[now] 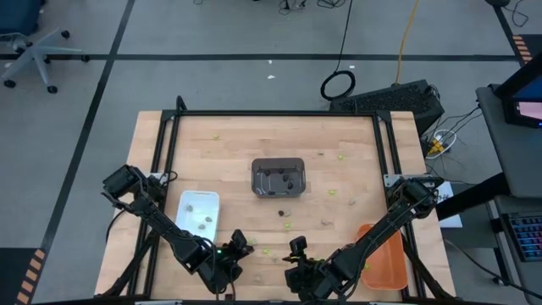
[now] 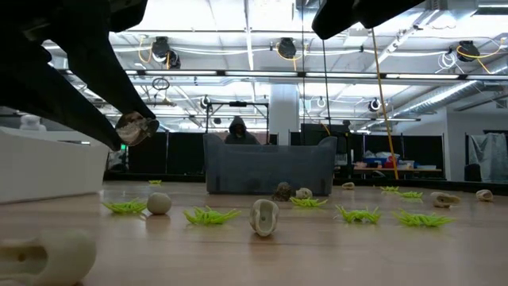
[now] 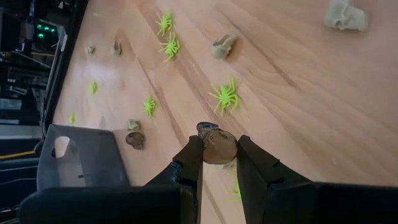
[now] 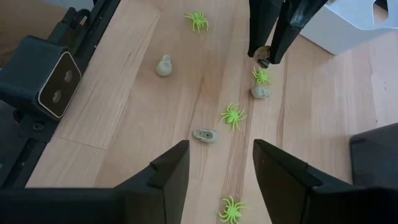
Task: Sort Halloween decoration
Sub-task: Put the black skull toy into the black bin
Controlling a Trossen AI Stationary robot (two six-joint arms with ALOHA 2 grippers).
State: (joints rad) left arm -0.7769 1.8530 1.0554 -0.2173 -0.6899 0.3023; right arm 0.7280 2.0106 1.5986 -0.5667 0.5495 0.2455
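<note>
Low view: left claw grips tan trinket beside white tray

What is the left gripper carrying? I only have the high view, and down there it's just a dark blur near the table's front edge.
Observer: The left gripper is shut on a pale tan trinket, pinched between its fingertips.
Operator: Is it lifted, or on the wood?
Observer: Lifted. In the low view the trinket hangs above the table, beside the white tray.
Operator: And the right gripper?
Observer: The right gripper is open and empty, above a lime-green spider and a tan skull-like piece.
</note>
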